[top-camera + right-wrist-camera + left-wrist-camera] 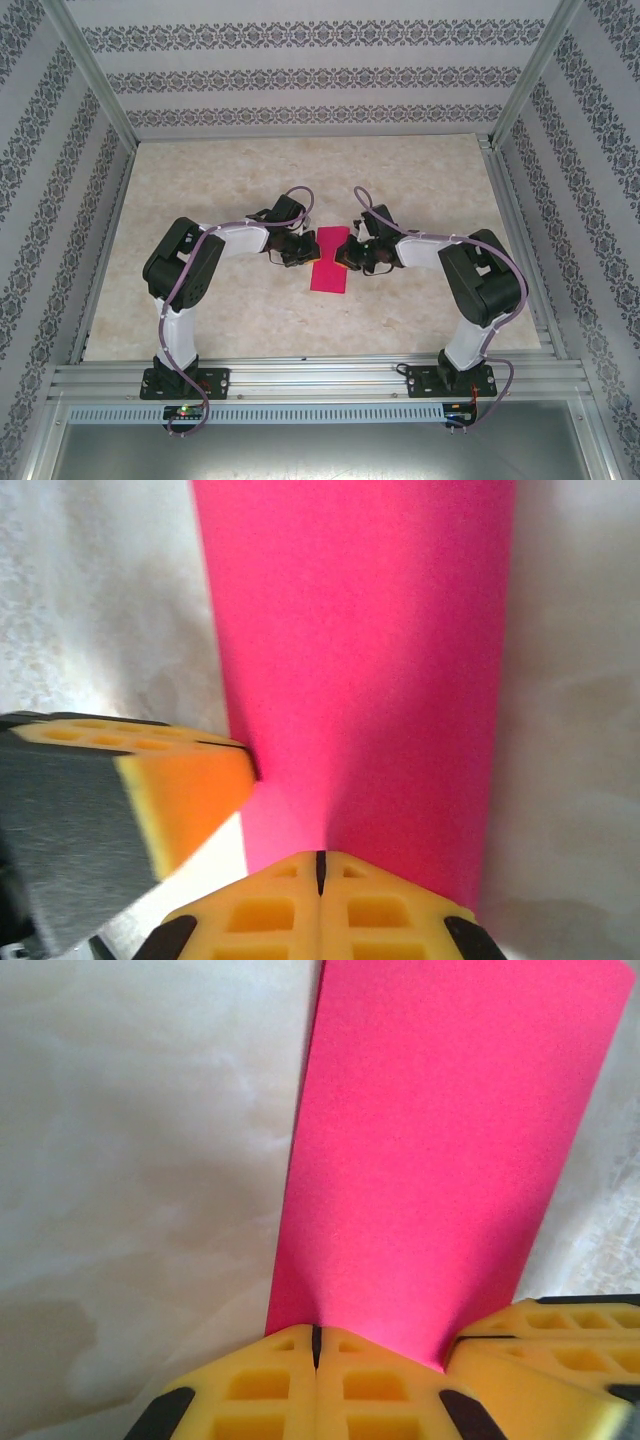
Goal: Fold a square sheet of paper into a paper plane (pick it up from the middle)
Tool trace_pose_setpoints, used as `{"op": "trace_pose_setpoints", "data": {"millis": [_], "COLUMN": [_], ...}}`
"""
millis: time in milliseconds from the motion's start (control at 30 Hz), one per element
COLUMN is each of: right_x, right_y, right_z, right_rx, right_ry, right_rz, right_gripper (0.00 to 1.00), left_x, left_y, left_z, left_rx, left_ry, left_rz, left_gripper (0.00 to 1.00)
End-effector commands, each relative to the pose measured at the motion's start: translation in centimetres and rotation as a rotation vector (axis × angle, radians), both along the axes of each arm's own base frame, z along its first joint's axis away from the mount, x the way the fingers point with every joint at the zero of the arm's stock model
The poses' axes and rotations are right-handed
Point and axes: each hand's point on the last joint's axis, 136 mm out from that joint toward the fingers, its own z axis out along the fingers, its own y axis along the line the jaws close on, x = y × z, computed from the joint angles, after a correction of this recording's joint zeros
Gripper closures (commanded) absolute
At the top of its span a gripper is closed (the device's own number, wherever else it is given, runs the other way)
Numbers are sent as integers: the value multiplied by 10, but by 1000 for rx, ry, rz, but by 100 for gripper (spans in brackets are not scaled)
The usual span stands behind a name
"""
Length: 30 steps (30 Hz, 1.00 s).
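Wallpaper (320, 75), white with bands of dark ornament, covers the back and side walls of your cell. A frame (97, 80) of pale metal posts stands at the corners. A ribbed metal rail (320, 380) runs along the near edge and carries both arm bases.

The table (400, 180) is a beige, marble-like slab, matt and cloudy in your wrist views.

The left arm (185, 270) and right arm (480, 275) both bend inward, so their wrists face each other over the middle of the table.

The paper (331, 262) lies flat between them as a magenta rectangle, its long side running away from you and slightly tilted.

Your left gripper (298, 252) sits at the paper's left edge and your right gripper (350, 257) at its right edge, the two close together.

In the left wrist view the yellow fingers (260, 1390) are pressed together, tips against the paper's near edge. The right gripper's fingers (550, 1330) lie just beside them.

The right wrist view shows the same: fingers (380, 910) pressed together at the paper's edge, with the left gripper's finger (180, 780) touching the paper's side.

Each pair has some paper caught between the pads.
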Motion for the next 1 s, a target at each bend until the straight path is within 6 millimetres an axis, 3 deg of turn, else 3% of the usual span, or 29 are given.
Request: {"op": "trace_pose_setpoints", "data": {"millis": [0,233,367,567,667,800,967], "right_x": [-8,-23,-27,-9,-9,-14,-25], "right_y": [-12,-28,-32,-7,1,1,-4], "right_z": [-20,-44,-46,9,23,16,-10], "right_rx": [-35,-92,-105,52,93,108,86], "right_ry": [23,48,36,-106,-148,-128,-79], "right_rz": [2,-5,7,46,67,68,61], "right_gripper": [98,96,96,93,94,94,94], "left_x": [-19,-19,-20,-20,-20,-19,-20], "left_y": [10,10,10,11,11,10,10], "left_z": [-34,-35,-35,-35,-35,-34,-35], "left_rx": [97,99,100,102,102,101,101], "left_ry": [74,77,77,78,77,75,78], "left_rz": [-23,-26,-27,-25,-26,-28,-28], "left_gripper": [100,100,100,100,100,100,100]}}
